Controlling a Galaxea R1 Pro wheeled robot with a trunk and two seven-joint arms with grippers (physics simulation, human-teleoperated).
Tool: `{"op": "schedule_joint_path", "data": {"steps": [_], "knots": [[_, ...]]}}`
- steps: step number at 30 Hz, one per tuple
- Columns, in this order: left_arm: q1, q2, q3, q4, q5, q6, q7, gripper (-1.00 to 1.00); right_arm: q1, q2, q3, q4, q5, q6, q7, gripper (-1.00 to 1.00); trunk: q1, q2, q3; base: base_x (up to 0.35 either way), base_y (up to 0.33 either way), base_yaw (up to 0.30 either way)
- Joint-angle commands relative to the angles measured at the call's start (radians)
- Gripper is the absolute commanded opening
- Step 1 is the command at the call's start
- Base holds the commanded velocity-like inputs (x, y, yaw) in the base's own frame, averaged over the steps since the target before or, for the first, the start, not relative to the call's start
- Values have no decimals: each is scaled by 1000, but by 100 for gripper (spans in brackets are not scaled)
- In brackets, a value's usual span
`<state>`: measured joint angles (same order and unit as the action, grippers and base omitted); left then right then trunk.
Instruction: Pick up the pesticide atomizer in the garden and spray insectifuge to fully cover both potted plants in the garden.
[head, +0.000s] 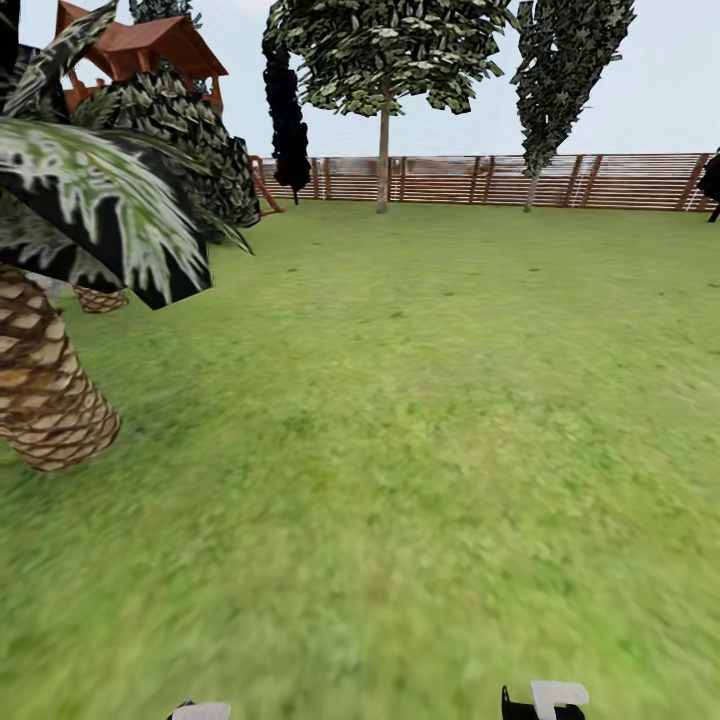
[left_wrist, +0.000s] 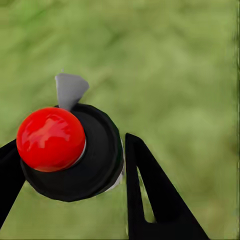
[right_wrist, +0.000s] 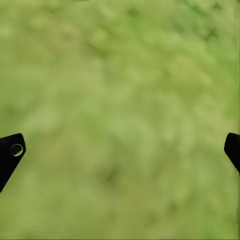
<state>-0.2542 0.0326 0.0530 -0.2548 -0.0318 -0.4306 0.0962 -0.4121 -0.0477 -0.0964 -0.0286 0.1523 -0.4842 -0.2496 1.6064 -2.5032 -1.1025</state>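
Note:
In the left wrist view I look end-on at the pesticide atomizer (left_wrist: 95, 165): a round dark body with a glossy red dome on top and a grey pointed spout (left_wrist: 69, 90). My left gripper (left_wrist: 67, 145) is shut on it, with one black finger (left_wrist: 150, 195) against each side. My right gripper (right_wrist: 120, 150) hangs open over blurred grass, and nothing lies between its wide-apart fingertips (right_wrist: 10, 152). The potted plants are out of view.
The garden lawn (head: 420, 420) stretches ahead to a brown slatted fence (head: 480, 180) with trees (head: 383, 150) in front of it. A scaly palm trunk (head: 45, 400) with drooping fronds stands close at the left. Behind it is a wooden play tower (head: 140, 50).

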Motion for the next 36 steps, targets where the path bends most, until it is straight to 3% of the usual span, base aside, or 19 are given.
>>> {"op": "schedule_joint_path", "data": {"steps": [1, 36], "knots": [[0, 0, 5, 1, -3, -4, 0, -100, -1, 0, -8, 1, 11, -2, -3, 100, 0, 0, -1, 318, -172, 0], [0, 0, 5, 1, -4, -3, 0, -100, -1, 0, -8, 1, 10, -2, -3, 100, 0, 0, -1, 317, -173, 0]]}}
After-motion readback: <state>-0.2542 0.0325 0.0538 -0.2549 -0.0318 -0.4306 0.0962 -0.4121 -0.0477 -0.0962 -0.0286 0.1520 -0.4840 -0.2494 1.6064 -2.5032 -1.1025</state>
